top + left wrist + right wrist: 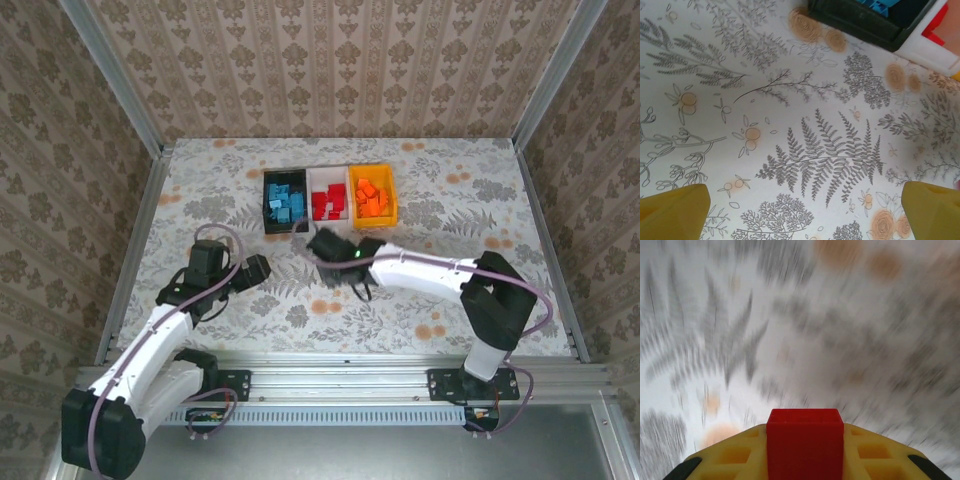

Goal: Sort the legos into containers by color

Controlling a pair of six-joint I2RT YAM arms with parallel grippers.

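The legos (328, 204) lay in three containers (330, 225) joined in one row at the far middle of the worktop (200, 190). One more was held in a pincer just in front of that row.

The worktop was covered with a pale cloth printed with grey ferns and branches and small orange flowers. Walls (330, 70) papered in a beige damask pattern closed it in at the back and on both sides. Two slanting aluminium posts (110, 75) stood at the back corners, and an aluminium rail (340, 375) ran along the near edge, where the two arms were bolted.

Counted from left to right, the containers were one black bin (267, 205) with blue legos (286, 203), one white bin (328, 172) with red legos, and one orange-yellow bin (392, 200) with orange legos (372, 199). The bricks in each bin lay too close together to count.

The right pincer (318, 243) sat just in front of the white bin. In the right wrist view its yellow fingers (730, 455) pinched a single red lego (805, 450), and the cloth beyond it was smeared with blur.

The left pincer (262, 268) hung over bare cloth, nearer than the black bin and to its left. Its two yellow fingertips (675, 212) were spread wide with nothing between them. The left wrist view also caught a corner of the black bin and part of the white bin beside it.
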